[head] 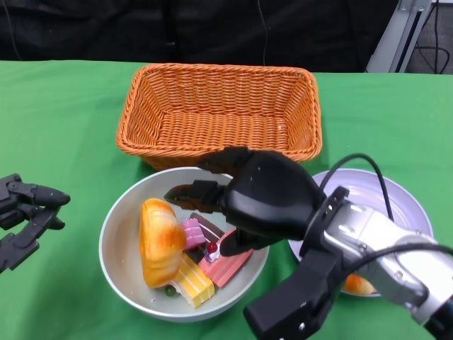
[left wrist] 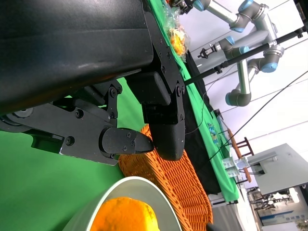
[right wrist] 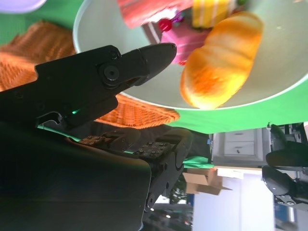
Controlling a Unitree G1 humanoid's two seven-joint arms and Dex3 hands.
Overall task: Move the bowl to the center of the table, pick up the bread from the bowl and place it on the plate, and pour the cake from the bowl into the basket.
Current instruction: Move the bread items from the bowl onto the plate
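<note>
The grey bowl (head: 124, 276) stands at the table's middle front, just before the orange wicker basket (head: 219, 113). In it lie a golden bread roll (head: 159, 241) and pink and yellow cake pieces (head: 205, 265). My right hand (head: 265, 198) hovers over the bowl's back right rim, its fingers apart and pointing toward the bread, holding nothing. The right wrist view shows one fingertip (right wrist: 154, 55) above the bowl (right wrist: 96, 33), short of the bread (right wrist: 221, 57). The lavender plate (head: 403, 188) lies at the right, partly hidden by my forearm. My left hand (head: 25, 216) is closed at the far left.
A small orange item (head: 357, 285) shows on the plate under my right forearm. The basket (left wrist: 168, 178) is empty inside. Green cloth covers the table. The left wrist view shows other robot arms and furniture beyond the table.
</note>
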